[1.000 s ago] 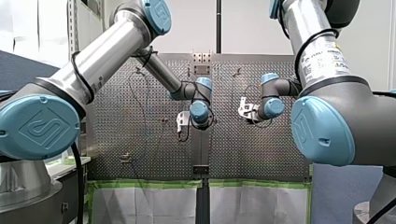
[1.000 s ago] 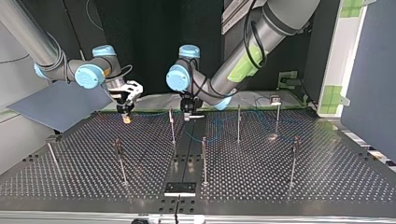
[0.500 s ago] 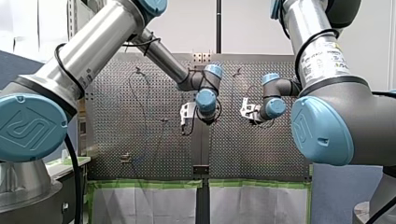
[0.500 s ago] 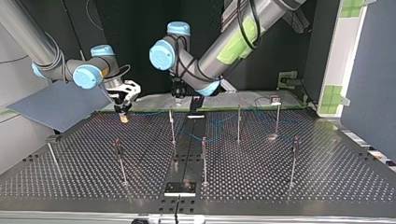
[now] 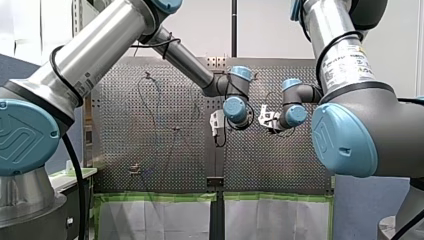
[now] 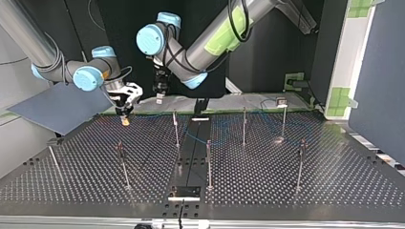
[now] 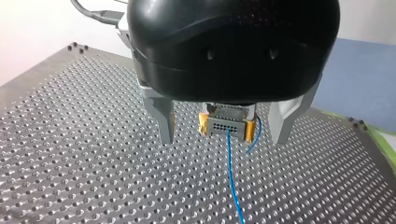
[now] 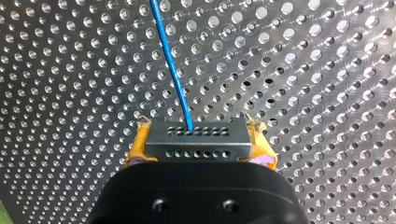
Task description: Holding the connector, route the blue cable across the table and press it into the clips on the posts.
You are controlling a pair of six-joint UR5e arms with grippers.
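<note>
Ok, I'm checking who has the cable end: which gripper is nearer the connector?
Right. My right gripper holds the connector between its yellow pads; my left gripper hangs apart, higher and toward the top view's right, fingers open.

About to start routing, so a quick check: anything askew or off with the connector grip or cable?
Nothing stands out. The connector sits square between the yellow pads of my right gripper, and the blue cable leaves it without a kink. My left gripper is open, gripping nothing. Slack lies loose among the posts.
</note>
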